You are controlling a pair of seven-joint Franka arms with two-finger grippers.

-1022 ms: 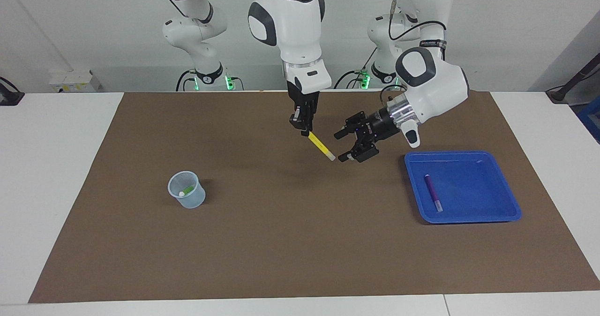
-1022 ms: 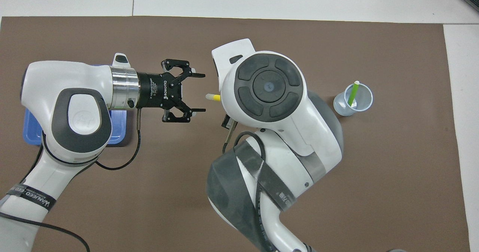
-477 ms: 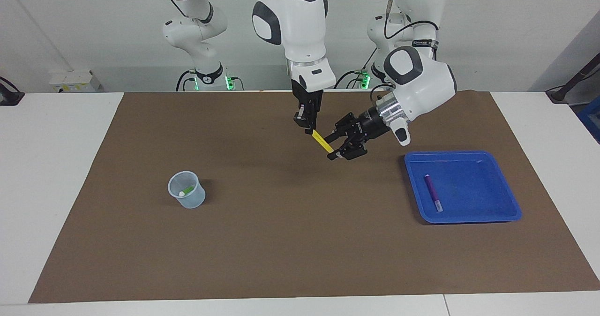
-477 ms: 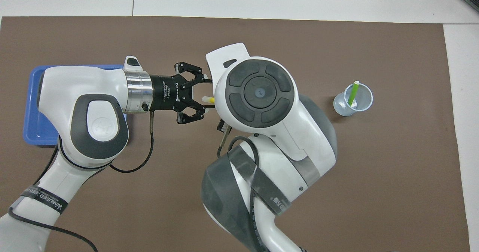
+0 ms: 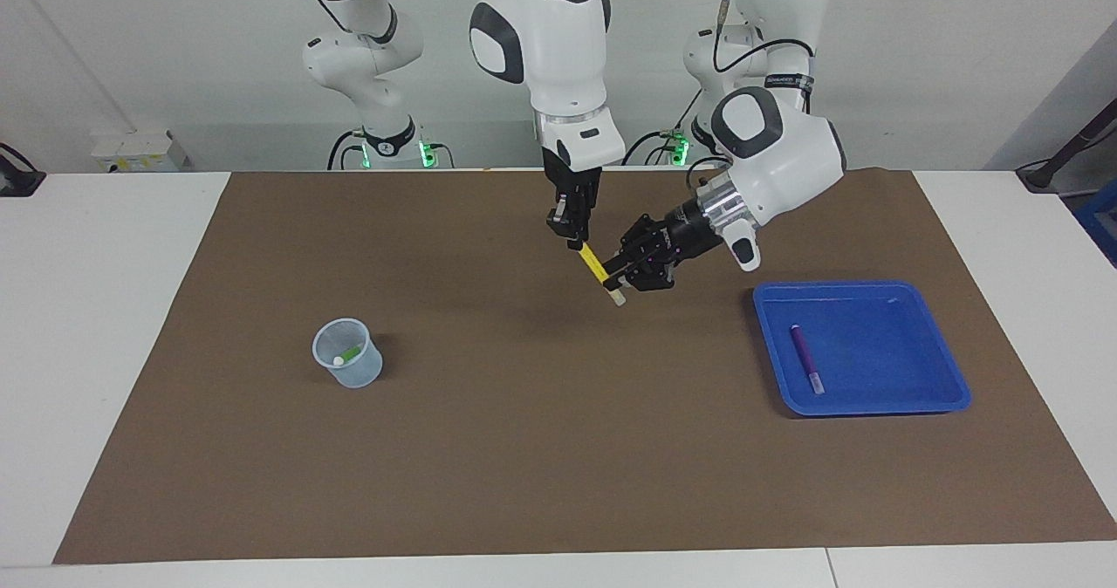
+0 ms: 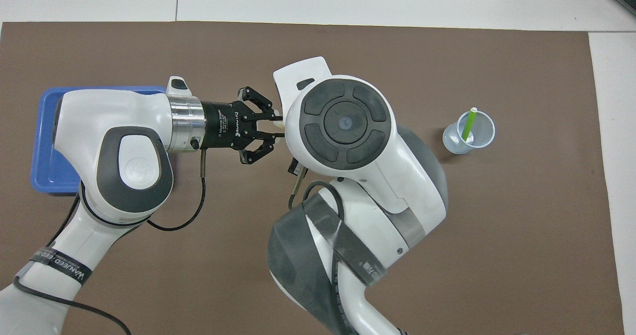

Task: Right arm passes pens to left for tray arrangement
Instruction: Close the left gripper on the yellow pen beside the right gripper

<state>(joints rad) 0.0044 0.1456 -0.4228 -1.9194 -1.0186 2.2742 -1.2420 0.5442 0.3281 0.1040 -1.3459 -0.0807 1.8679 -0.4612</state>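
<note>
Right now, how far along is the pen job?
Done: purple pen lies in the blue tray. In hand: yellow pen is mid-handover over the mat, right gripper shut on its upper end, left gripper closing near its cap end. Left: green pen stands in the cup.

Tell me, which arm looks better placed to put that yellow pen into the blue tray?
The left one, probably. Its hand is already closing on the yellow pen, beside the tray. The right hand grips the pen's upper end and would need to let go.
</note>
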